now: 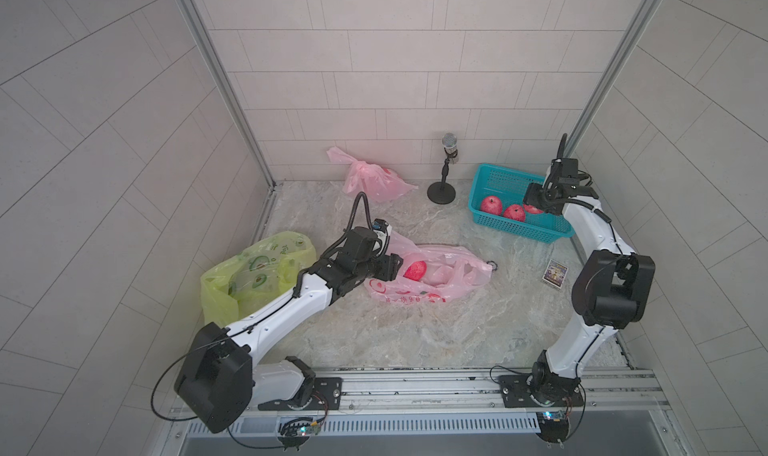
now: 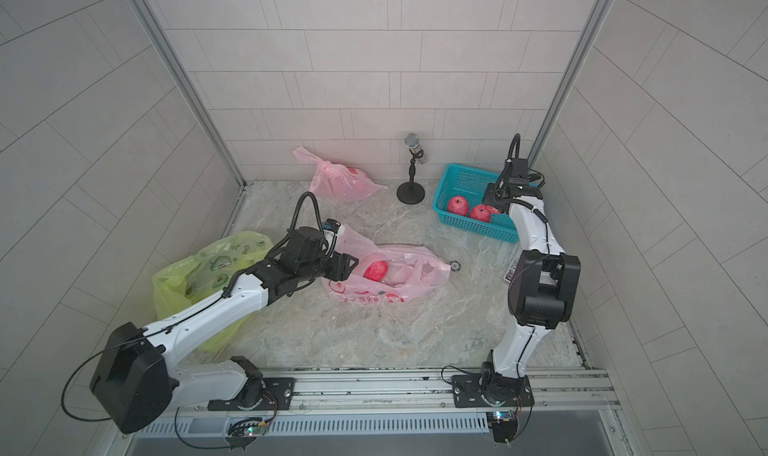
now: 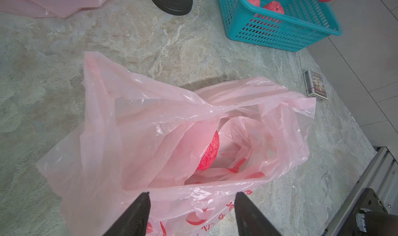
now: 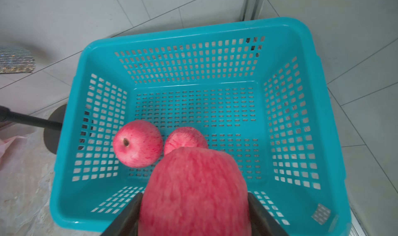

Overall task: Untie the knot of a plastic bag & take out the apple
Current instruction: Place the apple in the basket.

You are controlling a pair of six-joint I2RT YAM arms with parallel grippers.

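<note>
On a marbled tabletop (image 1: pixel 415 329), the pink bag (image 3: pixel 150 120) is lying slack and open, its apple (image 3: pixel 210 153) inside, as the left fingers (image 3: pixel 137 211) are hovering wide and empty at its mouth. The right fingers (image 4: pixel 129 213) are clasping another apple (image 4: pixel 193 181) over the teal basket (image 4: pixel 193 28). The bagged fruit looks firm and smooth, likely best gripped across its middle.

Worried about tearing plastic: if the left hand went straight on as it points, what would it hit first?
Probably the near rim of the open pink bag, right ahead of the left hand; the apple lies beyond it inside. Depth is unclear.
</note>
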